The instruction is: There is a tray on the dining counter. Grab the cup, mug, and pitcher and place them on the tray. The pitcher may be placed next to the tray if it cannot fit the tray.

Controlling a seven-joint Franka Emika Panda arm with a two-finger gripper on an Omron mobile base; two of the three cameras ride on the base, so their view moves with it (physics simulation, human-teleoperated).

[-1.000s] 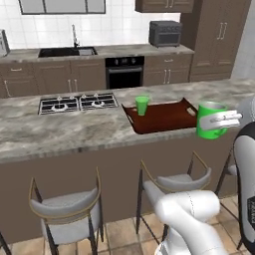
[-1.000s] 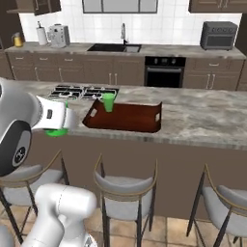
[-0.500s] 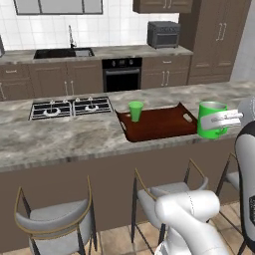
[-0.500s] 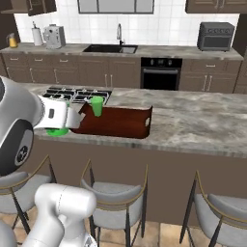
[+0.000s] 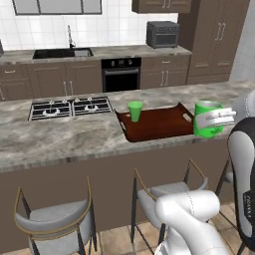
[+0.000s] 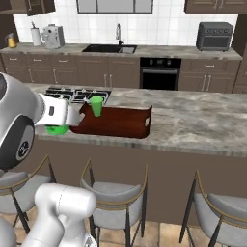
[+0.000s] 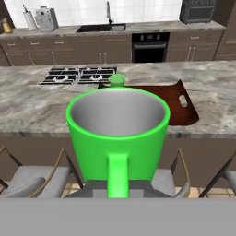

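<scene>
The hob sits far left on the dining counter; the cup stands on the tray. My gripper is clamped on the mug, held upright off the counter's near edge, right of the tray, which lies forward and left. My arm is raised, hand level.

surface: dining counter | on it: tray, built-in hob

Even bright rendered light, faint soft shadows, slightly blurred, perhaps coarse far detail
</scene>
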